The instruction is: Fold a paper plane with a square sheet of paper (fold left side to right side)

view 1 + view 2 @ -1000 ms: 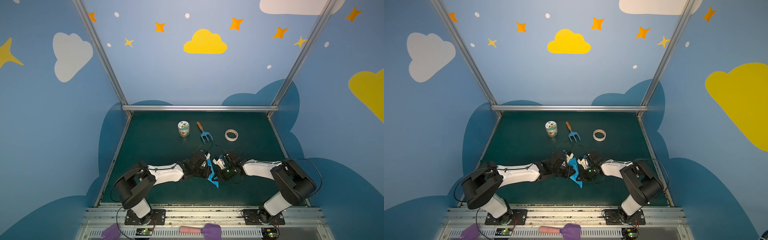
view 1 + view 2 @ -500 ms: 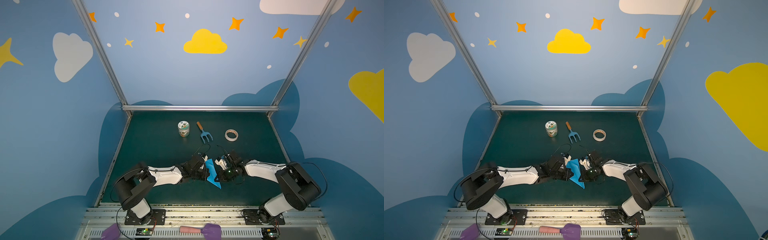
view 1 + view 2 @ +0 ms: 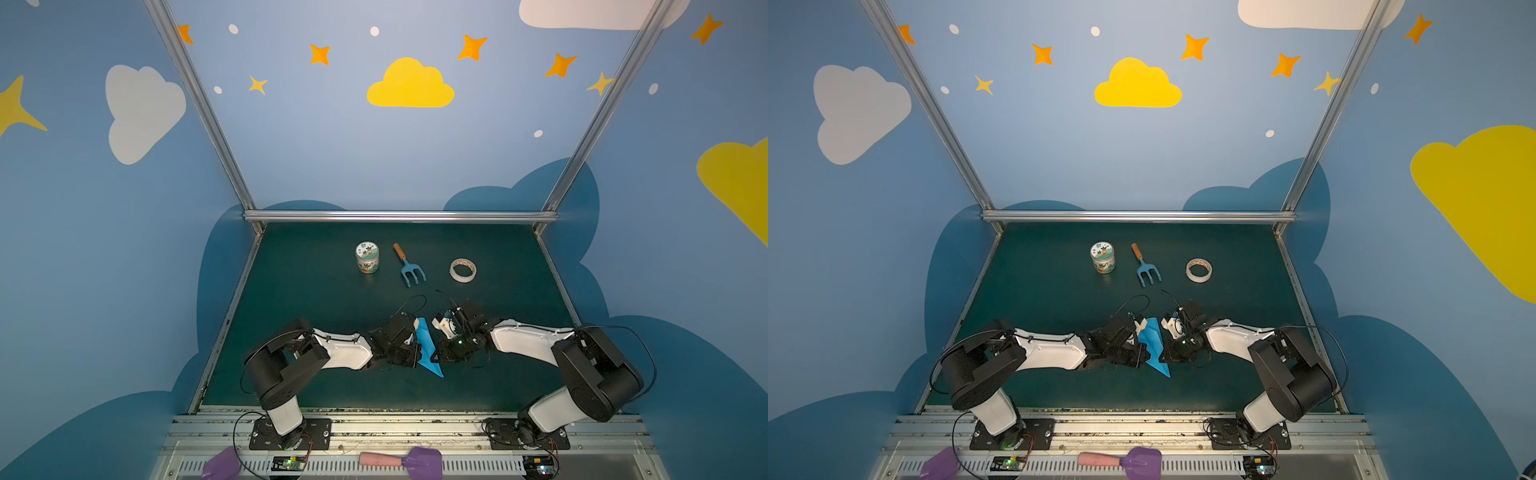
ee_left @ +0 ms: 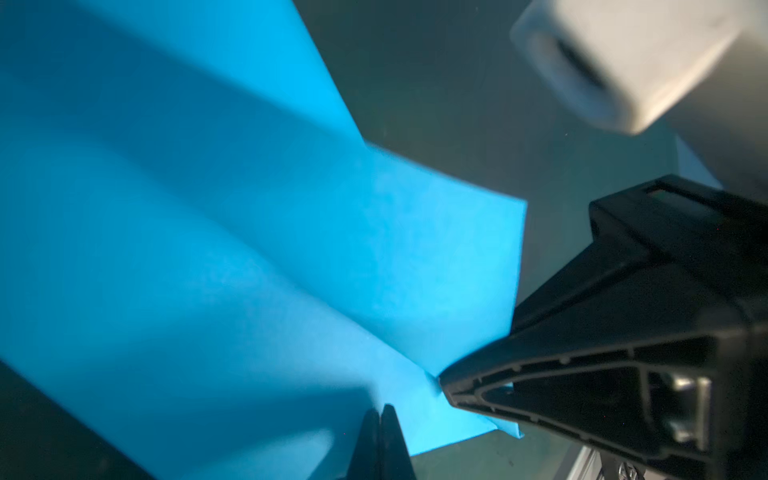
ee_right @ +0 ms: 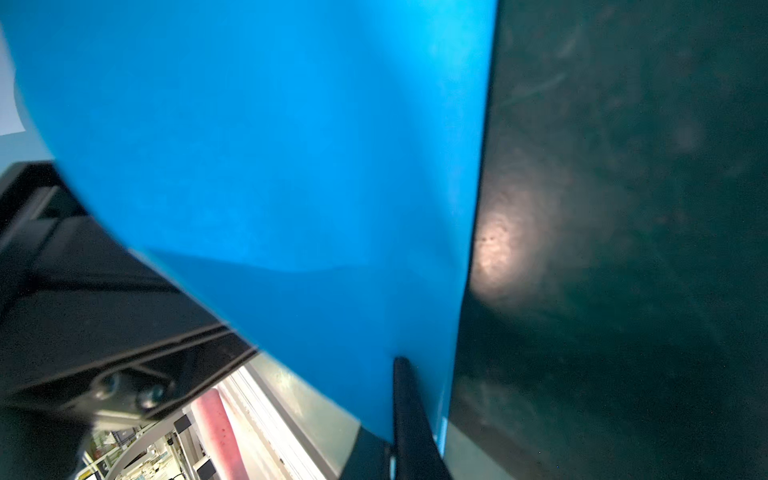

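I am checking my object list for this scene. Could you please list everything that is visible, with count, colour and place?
sheet of paper: 1, sky-blue, folded, between the two grippers
jar: 1, white lid with green print, far middle of table
fork: 1, blue with wooden handle, right of jar
tape roll: 1, beige, right of fork
scoop: 1, purple with pink handle, front rail
purple piece: 1, front rail, left, partly cut off
table: 1, dark green
left gripper: 1, black, shut, tips at paper
right gripper: 1, black, shut on paper
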Tool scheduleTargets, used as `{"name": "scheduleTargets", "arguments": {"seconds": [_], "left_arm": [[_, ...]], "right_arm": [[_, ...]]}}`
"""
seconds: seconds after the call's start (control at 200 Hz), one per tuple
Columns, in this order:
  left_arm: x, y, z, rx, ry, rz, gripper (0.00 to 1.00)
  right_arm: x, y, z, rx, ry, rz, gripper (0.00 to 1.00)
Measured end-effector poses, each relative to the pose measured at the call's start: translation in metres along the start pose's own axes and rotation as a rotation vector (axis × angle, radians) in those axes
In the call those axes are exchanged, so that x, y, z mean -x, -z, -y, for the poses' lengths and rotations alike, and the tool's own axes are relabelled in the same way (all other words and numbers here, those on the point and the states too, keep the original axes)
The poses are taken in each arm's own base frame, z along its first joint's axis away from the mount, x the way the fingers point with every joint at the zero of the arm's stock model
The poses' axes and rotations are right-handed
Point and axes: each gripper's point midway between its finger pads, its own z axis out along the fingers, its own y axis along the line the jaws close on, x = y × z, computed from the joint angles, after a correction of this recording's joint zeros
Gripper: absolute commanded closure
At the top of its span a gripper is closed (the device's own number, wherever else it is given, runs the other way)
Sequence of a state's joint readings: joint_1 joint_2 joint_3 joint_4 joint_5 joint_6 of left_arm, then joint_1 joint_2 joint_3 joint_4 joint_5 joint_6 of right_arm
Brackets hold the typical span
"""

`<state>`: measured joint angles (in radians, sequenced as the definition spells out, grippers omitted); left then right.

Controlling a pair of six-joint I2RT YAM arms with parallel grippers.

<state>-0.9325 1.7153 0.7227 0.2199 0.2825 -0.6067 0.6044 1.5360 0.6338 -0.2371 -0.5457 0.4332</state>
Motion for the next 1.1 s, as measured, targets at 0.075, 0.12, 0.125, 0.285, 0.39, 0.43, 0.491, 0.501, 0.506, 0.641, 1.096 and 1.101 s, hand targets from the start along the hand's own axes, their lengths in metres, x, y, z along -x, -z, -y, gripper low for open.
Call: {"name": "scheduleTargets", "arguments": {"seconds": [0.075, 0.12, 0.125, 0.285, 0.39, 0.43, 0.491, 0.501, 0.506, 0.641, 1.096, 1.101], "left_arm": [[0.000, 0.000, 0.000, 0.000, 0.000, 0.000, 0.96], [0.000, 0.000, 0.000, 0.000, 0.000, 0.000, 0.96], [0.000, 0.000, 0.000, 0.000, 0.000, 0.000, 0.96], [0.000, 0.000, 0.000, 0.000, 0.000, 0.000, 0.96], [0.000, 0.000, 0.000, -0.001, 0.000, 0.000, 0.96], [0.000, 0.000, 0.000, 0.000, 0.000, 0.000, 0.96], [0.000, 0.000, 0.000, -0.001, 0.000, 0.000, 0.96], [0.000, 0.000, 0.000, 0.000, 0.000, 0.000, 0.96], [0.000, 0.000, 0.000, -0.001, 0.000, 0.000, 0.96], [0.000, 0.000, 0.000, 0.000, 0.000, 0.000, 0.96], [0.000, -0.001, 0.001, -0.003, -0.002, 0.002, 0.96], [0.000, -0.001, 0.001, -0.003, -0.002, 0.002, 0.96]], "right_arm": [[0.000, 0.000, 0.000, 0.000, -0.001, 0.001, 1.00], [0.000, 0.000, 0.001, 0.001, 0.000, 0.001, 1.00], [0.000, 0.000, 0.001, 0.001, 0.000, 0.001, 1.00], [-0.001, -0.001, 0.001, 0.007, 0.000, 0.005, 1.00], [-0.001, -0.002, 0.002, 0.018, -0.006, 0.009, 1.00], [-0.001, -0.002, 0.002, 0.021, -0.008, 0.011, 0.98], [-0.002, -0.002, 0.001, 0.025, -0.010, 0.017, 0.88], [-0.002, -0.002, 0.001, 0.026, -0.013, 0.017, 0.86], [-0.002, -0.002, 0.001, 0.027, -0.014, 0.017, 0.85], [-0.001, 0.001, -0.003, 0.043, -0.013, 0.028, 0.73], [-0.002, 0.013, -0.007, 0.020, -0.011, 0.040, 0.84], [-0.002, 0.013, -0.007, 0.019, -0.012, 0.040, 0.84]]}}
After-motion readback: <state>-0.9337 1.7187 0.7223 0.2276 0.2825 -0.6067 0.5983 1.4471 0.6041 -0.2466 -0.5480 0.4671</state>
